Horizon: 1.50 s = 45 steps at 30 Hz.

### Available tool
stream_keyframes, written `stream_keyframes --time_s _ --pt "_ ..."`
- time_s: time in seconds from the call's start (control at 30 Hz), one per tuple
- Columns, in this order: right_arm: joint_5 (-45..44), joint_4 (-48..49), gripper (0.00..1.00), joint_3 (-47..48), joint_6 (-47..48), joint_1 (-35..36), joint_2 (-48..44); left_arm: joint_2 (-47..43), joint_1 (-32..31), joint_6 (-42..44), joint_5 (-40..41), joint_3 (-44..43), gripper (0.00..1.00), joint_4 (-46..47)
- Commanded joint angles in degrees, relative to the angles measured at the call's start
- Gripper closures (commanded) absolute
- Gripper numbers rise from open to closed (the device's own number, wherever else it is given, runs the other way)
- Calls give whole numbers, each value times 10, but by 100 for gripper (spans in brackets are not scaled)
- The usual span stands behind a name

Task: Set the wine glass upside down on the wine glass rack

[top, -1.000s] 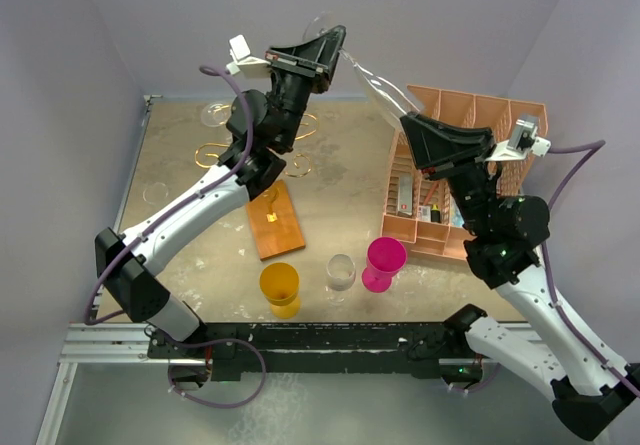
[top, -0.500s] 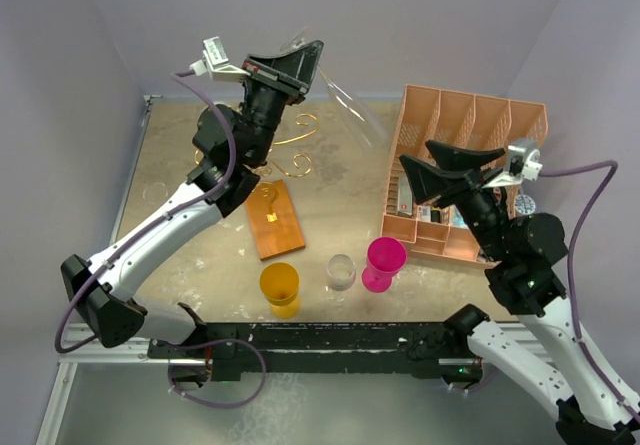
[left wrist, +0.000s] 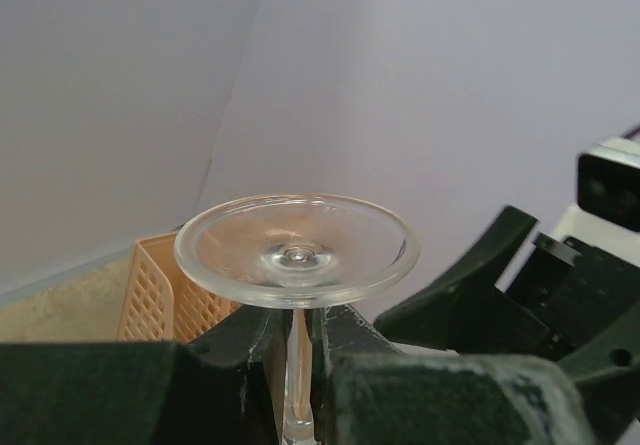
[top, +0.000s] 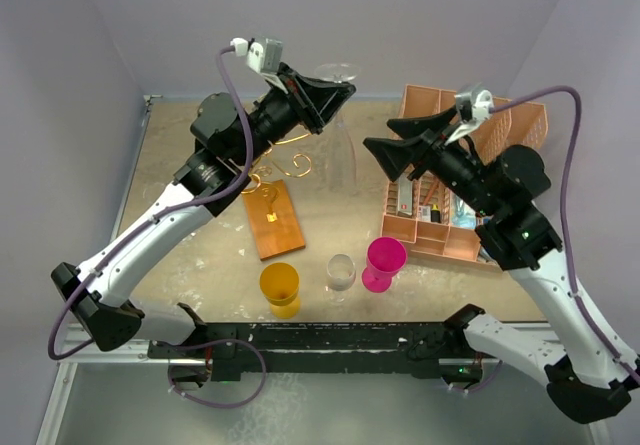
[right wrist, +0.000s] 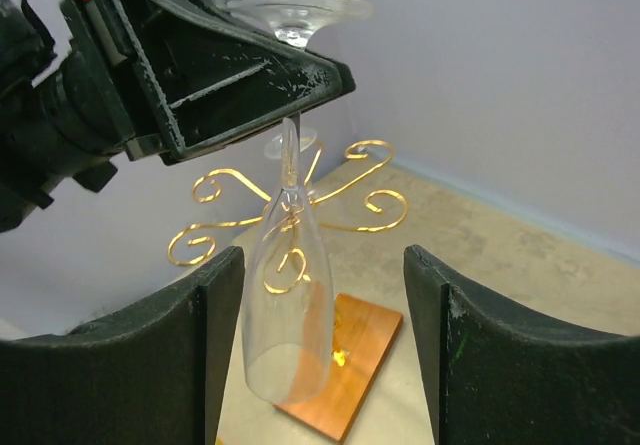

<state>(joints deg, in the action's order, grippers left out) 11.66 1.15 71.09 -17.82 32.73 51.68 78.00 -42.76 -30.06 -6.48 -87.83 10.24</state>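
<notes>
I read the left gripper (right wrist: 290, 137) clamped on the wine glass (right wrist: 288, 295) stem, with the bowl mouth-down just right of the wine glass rack (top: 283, 155). The right gripper (right wrist: 320, 350) is spread wide and empty, flanking the bowl's rim.

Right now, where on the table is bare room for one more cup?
Bare table lies between the wine glass rack base and the pink organizer, and left of the yellow cup. Crowded: the near edge, where that cup, a clear glass and a magenta cup stand together.

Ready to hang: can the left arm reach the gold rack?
Probably yes: left gripper holds the wine glass inverted by its stem beside the wine glass rack; the open right gripper closes in on the bowl.
</notes>
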Motion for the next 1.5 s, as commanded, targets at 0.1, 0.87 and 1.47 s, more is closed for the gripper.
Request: stream_keyframes --time_s 0.1,0.87,1.47 --pt "107 4 35 49 -19 3 52 -36 1 43 -142 27 100 75" --pt "122 173 71 9 -116 3 115 -35 1 -6 -213 64 100 156" --pt "153 215 100 -11 -102 3 111 -49 1 -21 -204 74 94 156"
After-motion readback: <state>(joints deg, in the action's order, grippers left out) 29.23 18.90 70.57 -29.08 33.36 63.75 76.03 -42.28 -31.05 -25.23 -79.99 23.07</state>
